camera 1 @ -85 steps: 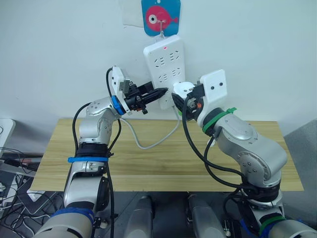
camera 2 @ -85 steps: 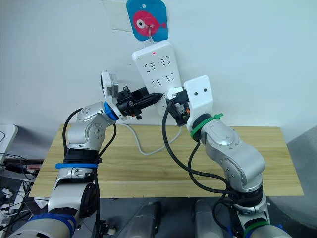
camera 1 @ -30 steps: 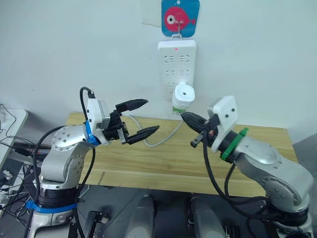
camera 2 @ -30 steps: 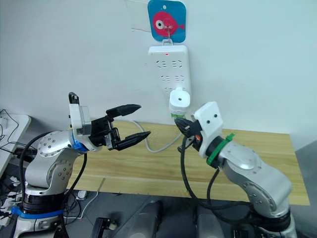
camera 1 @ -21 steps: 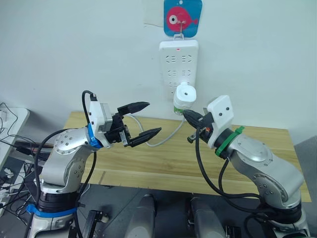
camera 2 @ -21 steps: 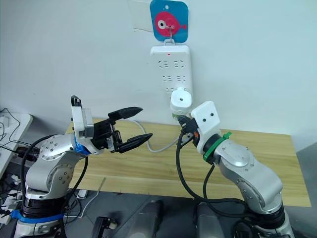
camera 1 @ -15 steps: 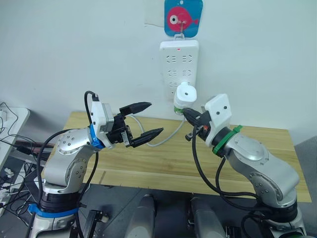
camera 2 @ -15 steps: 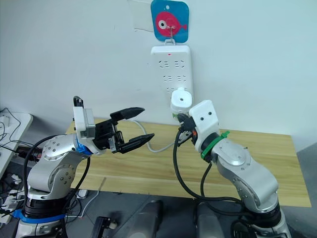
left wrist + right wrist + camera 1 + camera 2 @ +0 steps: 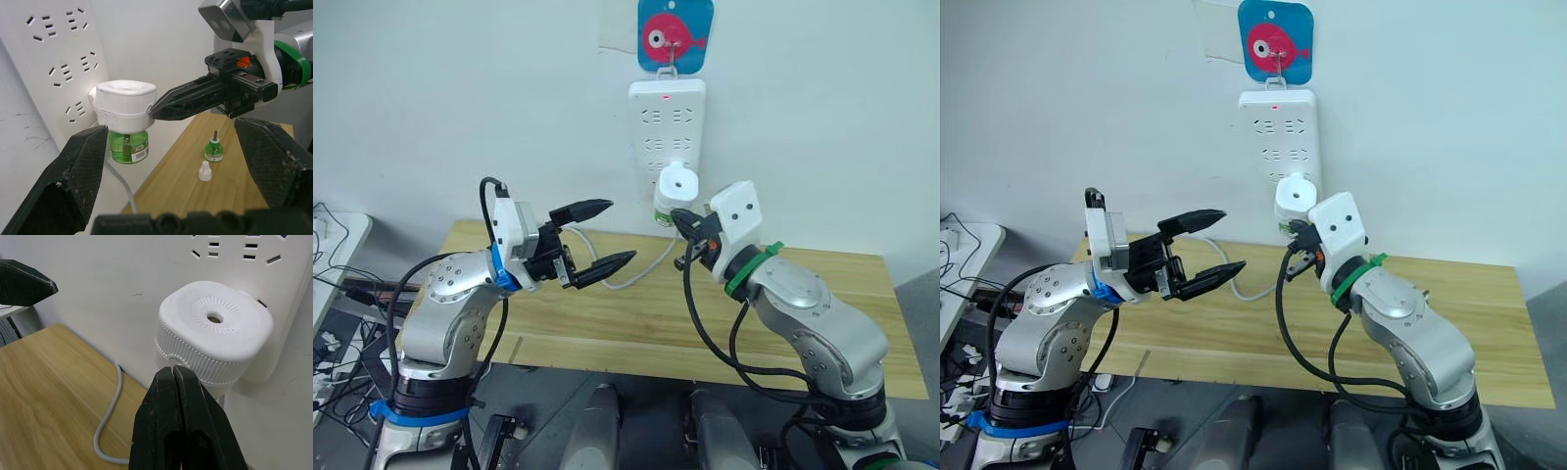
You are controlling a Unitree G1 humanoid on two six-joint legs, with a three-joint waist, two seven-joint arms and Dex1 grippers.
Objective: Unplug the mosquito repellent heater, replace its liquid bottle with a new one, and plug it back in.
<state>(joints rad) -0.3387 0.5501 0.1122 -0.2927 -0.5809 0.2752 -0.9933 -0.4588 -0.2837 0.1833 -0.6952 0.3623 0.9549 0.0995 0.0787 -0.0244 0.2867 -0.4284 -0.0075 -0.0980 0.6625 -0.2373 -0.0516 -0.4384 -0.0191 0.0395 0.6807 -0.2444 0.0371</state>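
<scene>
Mosquito repellent heater, the small white rounded plastic unit [image 9: 678,184] with a ribbed skirt and a round vent on top, is plugged into the lower end of the long white power strip [image 9: 666,125] hanging on the wall, at about 12 o'clock in my head view. A green liquid bottle [image 9: 127,145] is screwed in under it.

Starting at my left: I've got the left gripper [image 9: 597,238] held out at roughly 9 o'clock from the heater, well apart from it, its two black fingers spread wide with nothing between them. Beneath it runs the light wooden tabletop [image 9: 636,323], and a grey cable [image 9: 631,275] drops from the strip and loops across the wood.

Moving to centre: above the strip I see a blue tag with a pink fish [image 9: 674,35] on a hook, and a tiny red light glows at the strip's top.

Now the right gripper [image 9: 155,110]: its fingers are pressed together into one black point, and that tip sits right at the heater's ribbed side, at about 6 o'clock of the unit in my head view. I cannot tell whether it is actually touching.

Further right, through the left wrist camera, a second small green bottle [image 9: 213,150] with a wick stands upright on the table, with a little white cap [image 9: 205,171] just beside it.
</scene>
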